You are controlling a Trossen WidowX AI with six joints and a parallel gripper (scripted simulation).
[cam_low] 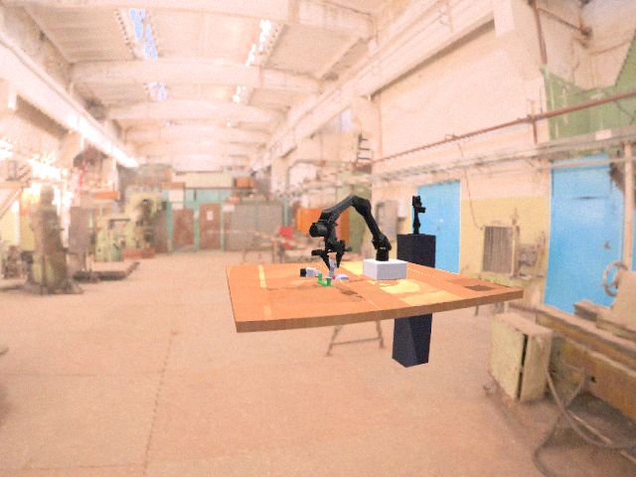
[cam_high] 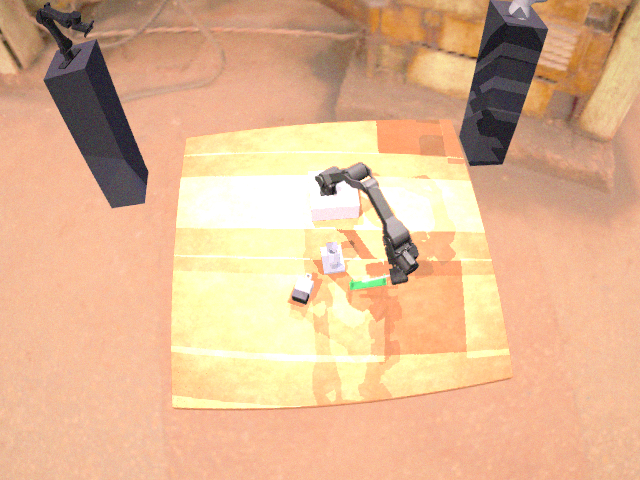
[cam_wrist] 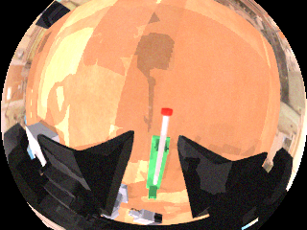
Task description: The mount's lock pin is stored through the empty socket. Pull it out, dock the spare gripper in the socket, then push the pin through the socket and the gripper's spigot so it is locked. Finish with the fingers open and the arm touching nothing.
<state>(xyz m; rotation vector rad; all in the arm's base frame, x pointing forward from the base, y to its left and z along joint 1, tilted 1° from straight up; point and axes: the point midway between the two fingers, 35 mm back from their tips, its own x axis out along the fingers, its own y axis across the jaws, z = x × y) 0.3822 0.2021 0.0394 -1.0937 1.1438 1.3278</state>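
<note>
Looking from above, left to right, we first found the spare gripper (cam_high: 302, 290) (cam_low: 308, 272) (cam_wrist: 146, 216) lying on its side on the table (cam_high: 242, 320) (cam_low: 370, 308) (cam_wrist: 216, 72), well apart from our gripper (cam_high: 399, 273) (cam_low: 332, 266) (cam_wrist: 156, 135) and on the far side of the mount from it. Its body was pale, with a dark block at one end and a small ring at the other.

Next to the right came the mount (cam_high: 333, 260) (cam_low: 340, 277) (cam_wrist: 120, 197), a pale base with its socket (cam_high: 332, 248) standing upright, between our gripper and the spare one. The spare was not docked there. The white block (cam_high: 334, 210) (cam_low: 385, 269) (cam_wrist: 44, 130) under the arm's foot stood behind the mount, well apart from our gripper.

Further right we had the green holder (cam_high: 368, 284) (cam_low: 324, 280) (cam_wrist: 153, 168), just beside our gripper in the top view. The lock pin (cam_high: 379, 279) (cam_wrist: 162, 139) was out of the socket, its white shaft lying along the holder and its red head (cam_low: 333, 277) (cam_wrist: 166, 111) sticking out past the end.

Rightmost of these, our gripper hung over the head end, fingers apart and pointing down. It held nothing; the wrist view showed the pin between the two fingers, with a gap on either side.
</note>
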